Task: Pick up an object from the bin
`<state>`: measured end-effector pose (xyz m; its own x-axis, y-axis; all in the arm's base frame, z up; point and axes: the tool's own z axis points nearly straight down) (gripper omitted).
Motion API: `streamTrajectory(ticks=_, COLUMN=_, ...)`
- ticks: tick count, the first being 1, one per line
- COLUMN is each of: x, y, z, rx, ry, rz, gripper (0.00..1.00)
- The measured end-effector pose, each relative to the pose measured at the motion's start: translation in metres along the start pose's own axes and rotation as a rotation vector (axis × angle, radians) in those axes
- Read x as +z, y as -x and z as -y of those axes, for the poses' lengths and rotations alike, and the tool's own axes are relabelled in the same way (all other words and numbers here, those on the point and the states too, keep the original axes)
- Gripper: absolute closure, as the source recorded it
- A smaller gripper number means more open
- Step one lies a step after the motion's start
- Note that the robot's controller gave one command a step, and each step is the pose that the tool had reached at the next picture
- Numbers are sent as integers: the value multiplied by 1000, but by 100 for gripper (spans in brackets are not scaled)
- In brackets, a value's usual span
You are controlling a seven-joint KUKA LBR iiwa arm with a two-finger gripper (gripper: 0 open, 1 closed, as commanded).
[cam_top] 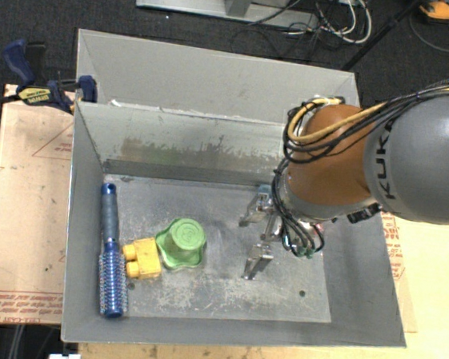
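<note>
Green cup (pixel 182 243) sits left of the middle of the bin (pixel 213 137), touching a yellow block (pixel 141 259) just beside a blue hairbrush (pixel 110 254) that lies along the left wall. The gripper (pixel 254 241) hangs over the bare right half, apart from the cup, its fingers spread wide with nothing between them. The floor is scuffed grey metal under sloping walls.

Bin (pixel 194 302): hairbrush (pixel 111 258) along left wall, block (pixel 141 259) beside it, cup (pixel 182 244) right of block (touching), gripper (pixel 253 242) further right.
</note>
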<state>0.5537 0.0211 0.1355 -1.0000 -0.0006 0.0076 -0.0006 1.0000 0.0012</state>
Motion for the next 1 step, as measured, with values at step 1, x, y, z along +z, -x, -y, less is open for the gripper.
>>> streamTrajectory(ticks=1, x=62, y=32, z=-83, rx=-142, ry=-3, rz=12, gripper=0)
